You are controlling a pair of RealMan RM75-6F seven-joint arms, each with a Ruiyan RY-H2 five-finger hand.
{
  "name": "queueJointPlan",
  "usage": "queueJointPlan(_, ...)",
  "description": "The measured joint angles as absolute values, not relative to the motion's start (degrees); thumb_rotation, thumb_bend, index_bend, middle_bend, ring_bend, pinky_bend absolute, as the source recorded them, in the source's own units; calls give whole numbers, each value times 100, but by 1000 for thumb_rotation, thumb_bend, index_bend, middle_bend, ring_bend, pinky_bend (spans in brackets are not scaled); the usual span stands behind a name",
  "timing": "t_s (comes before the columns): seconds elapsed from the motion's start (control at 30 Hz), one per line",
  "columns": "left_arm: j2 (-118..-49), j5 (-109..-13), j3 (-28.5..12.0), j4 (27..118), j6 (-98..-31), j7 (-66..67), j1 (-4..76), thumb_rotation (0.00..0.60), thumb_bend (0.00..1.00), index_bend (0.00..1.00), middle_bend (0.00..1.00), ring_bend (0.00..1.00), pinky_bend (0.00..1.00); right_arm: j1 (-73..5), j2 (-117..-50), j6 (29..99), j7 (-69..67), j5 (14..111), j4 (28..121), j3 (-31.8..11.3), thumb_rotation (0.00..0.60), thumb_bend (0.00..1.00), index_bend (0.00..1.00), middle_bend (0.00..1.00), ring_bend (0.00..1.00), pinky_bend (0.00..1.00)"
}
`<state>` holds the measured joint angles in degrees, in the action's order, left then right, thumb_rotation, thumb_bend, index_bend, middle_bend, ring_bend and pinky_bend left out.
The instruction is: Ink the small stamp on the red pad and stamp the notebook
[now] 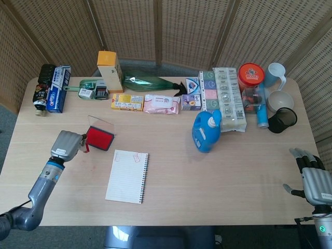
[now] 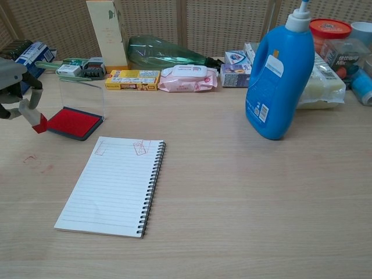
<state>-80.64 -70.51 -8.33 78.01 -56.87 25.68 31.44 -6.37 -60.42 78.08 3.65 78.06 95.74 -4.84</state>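
My left hand (image 1: 66, 145) (image 2: 13, 87) pinches the small stamp (image 2: 33, 117) (image 1: 85, 148), a white block with a red base, just off the left edge of the red ink pad (image 1: 98, 138) (image 2: 72, 122). The pad lies open with its clear lid (image 2: 81, 99) standing upright behind it. The spiral notebook (image 1: 127, 175) (image 2: 112, 184) lies to the right and nearer the front, with two faint red stamp marks at its top. Faint red smudges (image 2: 35, 163) mark the table left of it. My right hand (image 1: 313, 179) rests open at the front right edge, holding nothing.
A blue detergent bottle (image 1: 206, 129) (image 2: 278, 77) stands mid-right. Along the back run boxes, a green bottle (image 1: 148, 82), a tall yellow carton (image 1: 110, 71), wipes (image 1: 162, 104), a plastic-wrapped white pack, a red-lidded jar, cups and a white jug (image 1: 276, 75).
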Motion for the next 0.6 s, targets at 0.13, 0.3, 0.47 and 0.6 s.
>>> queueJointPlan(0.13,-8230,-6880,-901,7569,-5521,2827,3374,600,383,634,1000,1000,1000,-656,-6061,7753,385,7744,9539,-492,600,0,91,102,112,97)
queueJointPlan(0.3,-8470,-6782,-939,7228,-5370,2971,3595,600,383,634,1000,1000,1000,-677,-6086,7685,399,7659,9490,-505,600,0,91,102,112,98)
queueJointPlan(0.47,-8789,-6740,-946,6837,-5251,2935,3777,600,383,634,1000,1000,1000,-704,-6117,7622,397,7573,9430,-530,600,0,91,102,112,97)
queueJointPlan(0.6,-8953,-6731,-928,6646,-5224,2871,3863,600,383,634,1000,1000,1000,-705,-6114,7606,366,7548,9412,-536,600,0,91,102,112,97)
